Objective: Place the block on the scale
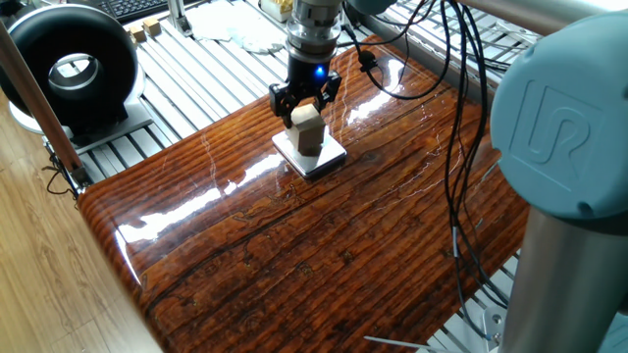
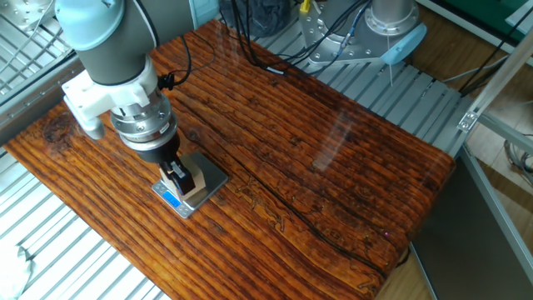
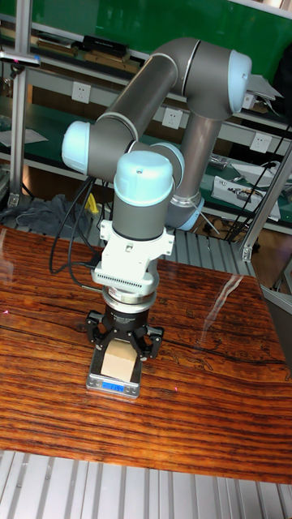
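Note:
The block [image 1: 308, 132], a pale beige wooden cube, stands on the scale [image 1: 332, 155], a thin white square pad near the far side of the wooden table. My gripper [image 1: 308, 111] comes straight down over it. Its black fingers [image 1: 283, 102] flank the cube's upper half and are half open around it. The other fixed view shows the block [image 2: 194, 178] on the scale [image 2: 214, 180], whose blue rectangle faces the table edge, with the gripper [image 2: 178, 173] above. In the tall fixed view the block [image 3: 119, 362] meets the scale [image 3: 113, 388] beneath the gripper [image 3: 122, 349].
A black ring-shaped device [image 1: 69, 59] stands off the table's left corner, with a keyboard [image 1: 137, 8] and white cloth [image 1: 240, 34] behind on the aluminium frame. Black cables [image 1: 456, 147] hang over the right side. A second arm base [image 2: 391, 17] stands past the far edge.

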`<act>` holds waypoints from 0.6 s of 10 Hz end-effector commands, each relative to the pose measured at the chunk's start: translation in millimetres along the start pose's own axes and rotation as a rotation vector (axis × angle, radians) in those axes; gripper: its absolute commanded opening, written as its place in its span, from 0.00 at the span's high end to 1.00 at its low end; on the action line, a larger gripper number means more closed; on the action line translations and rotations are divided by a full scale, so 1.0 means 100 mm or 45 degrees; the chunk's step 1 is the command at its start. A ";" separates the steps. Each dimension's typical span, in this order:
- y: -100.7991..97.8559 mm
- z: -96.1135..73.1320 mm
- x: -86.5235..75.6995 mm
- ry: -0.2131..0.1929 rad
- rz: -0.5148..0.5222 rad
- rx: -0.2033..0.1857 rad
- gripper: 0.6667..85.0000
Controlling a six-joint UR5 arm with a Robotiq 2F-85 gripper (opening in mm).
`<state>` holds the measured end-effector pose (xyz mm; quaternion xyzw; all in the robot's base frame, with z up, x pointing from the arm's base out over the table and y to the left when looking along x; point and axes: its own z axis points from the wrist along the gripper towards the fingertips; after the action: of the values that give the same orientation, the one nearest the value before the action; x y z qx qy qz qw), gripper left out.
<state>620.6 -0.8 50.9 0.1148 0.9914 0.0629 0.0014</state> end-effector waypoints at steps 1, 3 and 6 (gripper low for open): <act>0.04 -0.01 0.05 0.025 0.004 -0.021 0.50; 0.05 0.00 0.09 0.038 0.002 -0.022 0.47; 0.01 0.01 0.08 0.035 -0.020 -0.003 0.34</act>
<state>613.0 2.1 49.6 0.1088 0.9919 0.0641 -0.0111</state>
